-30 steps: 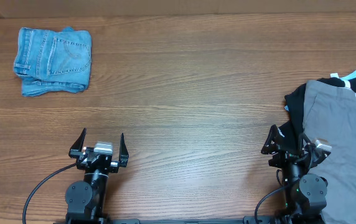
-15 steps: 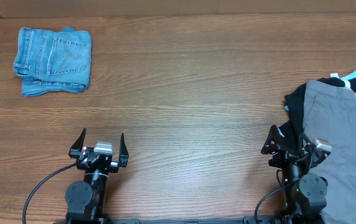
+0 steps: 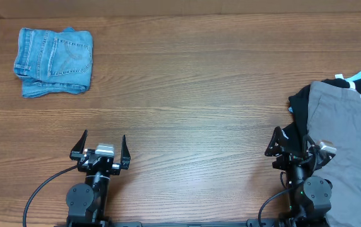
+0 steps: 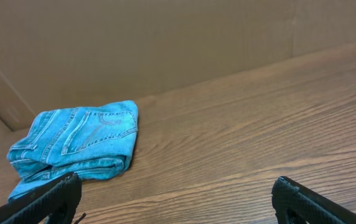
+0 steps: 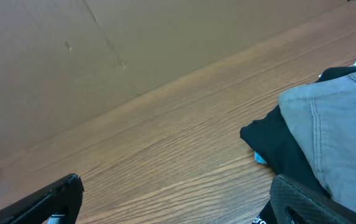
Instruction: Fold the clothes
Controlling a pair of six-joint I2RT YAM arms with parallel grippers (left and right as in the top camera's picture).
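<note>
Jeans [image 3: 53, 61], light-blue denim folded into a compact bundle with a back pocket up, lie at the far-left corner of the wooden table [image 3: 199, 82]. Left gripper [image 3: 103, 136] sits at the table's near edge, left of centre, jaws spread wide and empty. Right gripper [image 3: 292, 137], near edge toward the right, likewise gapes, beside a gray garment [image 3: 348, 126] heaped on black cloth [image 3: 300, 104] at the table's right end.

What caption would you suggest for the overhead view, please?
Folded jeans at the table's far-left corner, piled clothes at right; left end effector and right end effector open.
</note>
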